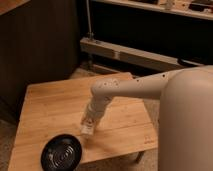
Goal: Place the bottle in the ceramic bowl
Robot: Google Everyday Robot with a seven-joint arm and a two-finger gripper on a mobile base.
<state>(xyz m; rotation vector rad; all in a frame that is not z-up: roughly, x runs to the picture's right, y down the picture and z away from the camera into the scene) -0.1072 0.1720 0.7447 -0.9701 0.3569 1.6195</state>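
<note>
The bottle (88, 128) is a small, slim, cream-white item, and I see it standing roughly upright at the tip of my arm, on or above the wooden table (50, 107) near its front edge. I cannot tell whether its base touches the surface. A pale label area is visible on it, but I can read no writing or brand.

The gripper (89, 124) is down over the bottle, jaws drawn together and clamped on it. Gripper and bottle are close in colour, so the line between them is hard to separate.

The ceramic bowl (62, 152) sits just to the front and to the image-left of the bottle, apart from it, near the table's front corner. It is round, shallow and glossy black, with faint concentric ridges catching the light inside.

The table top is light, bamboo-like board with a visible plank grain, rectangular, smooth and matte.

My arm (130, 87) is smooth off-white plastic with rounded housings and a row of small dark dots along the upper link.

Behind the table runs a long grey metal beam (130, 55) against dark panelling. The floor (6, 135) is speckled.
</note>
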